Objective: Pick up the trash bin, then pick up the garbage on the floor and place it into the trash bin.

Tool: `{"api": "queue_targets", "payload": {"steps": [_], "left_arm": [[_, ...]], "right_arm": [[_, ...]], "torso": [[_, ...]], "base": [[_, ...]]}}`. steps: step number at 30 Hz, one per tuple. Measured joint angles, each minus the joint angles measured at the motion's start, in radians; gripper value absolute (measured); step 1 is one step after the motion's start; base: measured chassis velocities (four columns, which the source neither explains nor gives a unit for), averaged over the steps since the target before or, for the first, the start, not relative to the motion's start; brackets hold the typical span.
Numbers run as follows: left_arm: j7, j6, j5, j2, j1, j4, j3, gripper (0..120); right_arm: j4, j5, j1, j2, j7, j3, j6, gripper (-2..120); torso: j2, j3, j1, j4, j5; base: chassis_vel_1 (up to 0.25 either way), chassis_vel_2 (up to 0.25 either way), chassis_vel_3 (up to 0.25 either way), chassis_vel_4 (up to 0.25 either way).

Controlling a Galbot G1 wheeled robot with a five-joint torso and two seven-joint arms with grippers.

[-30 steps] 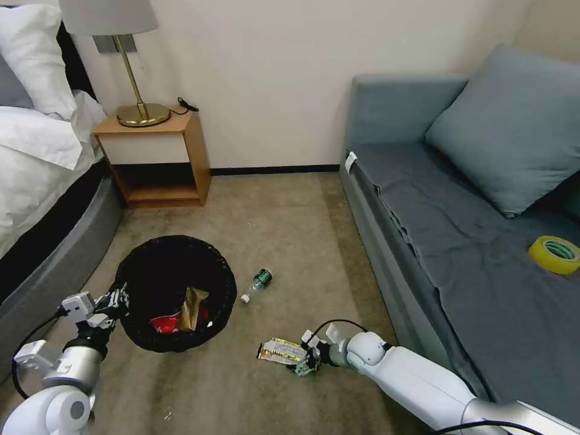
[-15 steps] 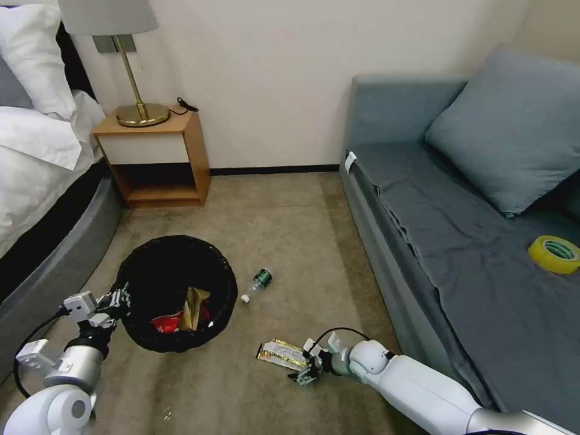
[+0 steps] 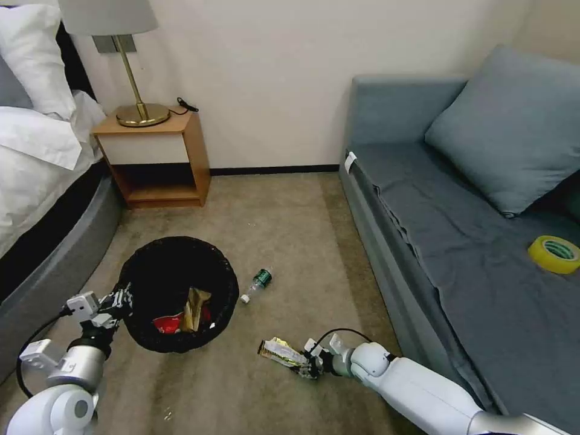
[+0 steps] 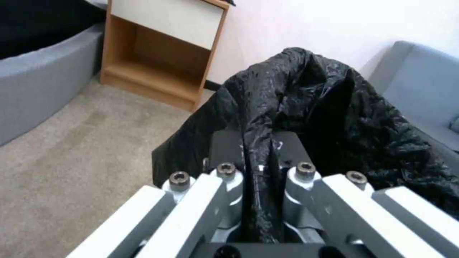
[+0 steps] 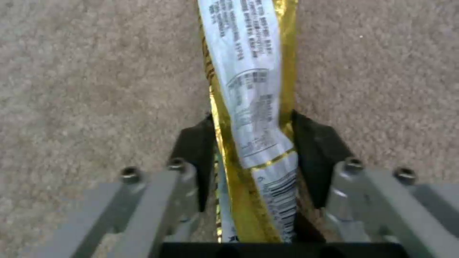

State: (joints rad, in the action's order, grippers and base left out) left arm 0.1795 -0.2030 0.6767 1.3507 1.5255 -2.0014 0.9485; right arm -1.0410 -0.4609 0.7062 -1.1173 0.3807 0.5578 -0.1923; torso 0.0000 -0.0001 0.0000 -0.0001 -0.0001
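The snack wrapper sits on the carpet just right of the trash bin, and my right gripper is pinching its end. The small bottle lies beside the bin too. My left gripper is clamped tight on the bin's black bag rim.

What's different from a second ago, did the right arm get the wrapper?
Yes. The right end effector has closed on the snack wrapper, whose near end now tilts up off the carpet instead of lying flat. The left end effector stays clamped on the trash bin rim; the bottle on the floor and the carton and brown paper inside the bin are unchanged.
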Motion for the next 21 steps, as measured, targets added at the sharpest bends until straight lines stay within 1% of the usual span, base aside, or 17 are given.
{"api": "queue_targets", "payload": {"steps": [1, 6, 7, 10, 21], "left_arm": [[0.000, 0.000, 0.000, 0.000, 0.000, 0.000, 0.000, 6], [-0.001, 0.000, 0.002, 0.000, 0.001, -0.002, 0.005, 6], [-0.001, 0.000, 0.002, 0.000, 0.001, -0.002, 0.005, 6], [-0.001, 0.000, 0.002, 0.003, 0.002, -0.002, 0.005, 6], [-0.001, 0.002, 0.011, 0.005, 0.004, 0.004, 0.012, 6]], "right_arm": [[0.000, 0.000, 0.000, 0.000, 0.000, 0.000, 0.000, 35], [-0.012, -0.002, 0.010, 0.004, -0.011, -0.010, 0.006, 12], [-0.012, -0.002, 0.010, 0.004, -0.011, -0.010, 0.006, 12], [-0.028, -0.004, 0.012, 0.016, -0.021, -0.023, 0.009, 0], [-0.103, -0.033, 0.005, 0.060, -0.062, -0.081, 0.033, 0]], "torso": [[0.000, 0.000, 0.000, 0.0000, 0.0000], [0.000, 0.000, 0.000, 0.0002, 0.0004], [0.000, 0.000, 0.000, 0.0002, 0.0004], [0.000, 0.000, 0.000, 0.0002, 0.0000], [0.000, 0.000, 0.000, 0.0001, 0.0003]], "base": [[0.000, 0.000, 0.000, 0.000], [0.000, 0.000, 0.000, 0.000], [0.000, 0.000, 0.000, 0.000], [0.000, 0.000, 0.000, 0.000], [0.000, 0.000, 0.000, 0.000]]}}
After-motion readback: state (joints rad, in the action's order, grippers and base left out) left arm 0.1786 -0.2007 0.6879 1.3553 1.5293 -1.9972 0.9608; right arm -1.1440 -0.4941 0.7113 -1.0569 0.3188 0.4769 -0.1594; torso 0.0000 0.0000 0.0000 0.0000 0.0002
